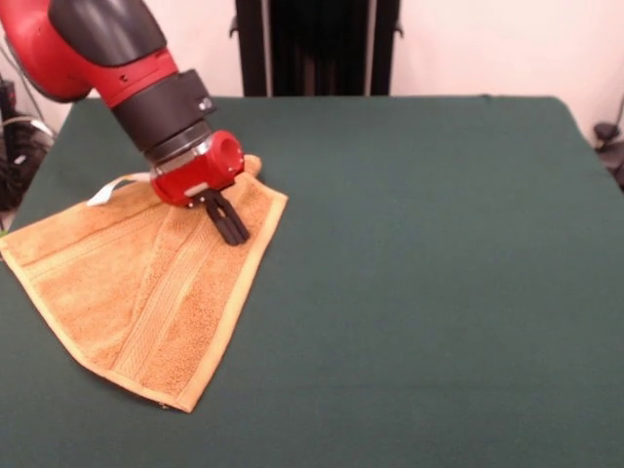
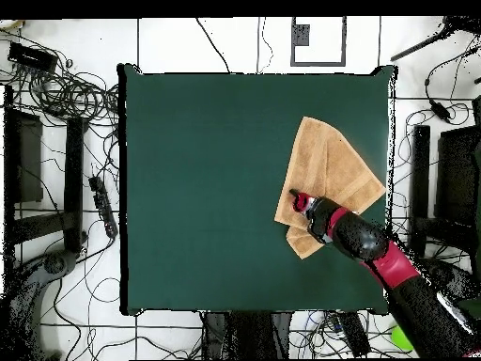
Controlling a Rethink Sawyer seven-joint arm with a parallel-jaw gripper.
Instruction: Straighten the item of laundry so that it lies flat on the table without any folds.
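Observation:
The orange-tan towel [image 1: 136, 283] lies at the left of the dark green table [image 1: 419, 244]. It is folded over on itself, with a diagonal fold and its stripe bands running across the top layer. Its white tag loop [image 1: 102, 193] sticks out at the far edge. My gripper [image 1: 234, 230] comes down over the towel's far right corner. Its black fingers are close together, with their tips at the cloth, and no cloth shows between them. In the overhead view the towel [image 2: 329, 164] lies near the table's [image 2: 207, 169] right edge, and the gripper [image 2: 298, 198] is at the towel's left edge.
The robot's black pedestal [image 1: 317, 47] stands behind the table's far edge. Cables [image 2: 66, 94] and dark equipment [image 2: 38, 169] lie on the floor around the table. The towel's left corner reaches the table's left edge in the front view.

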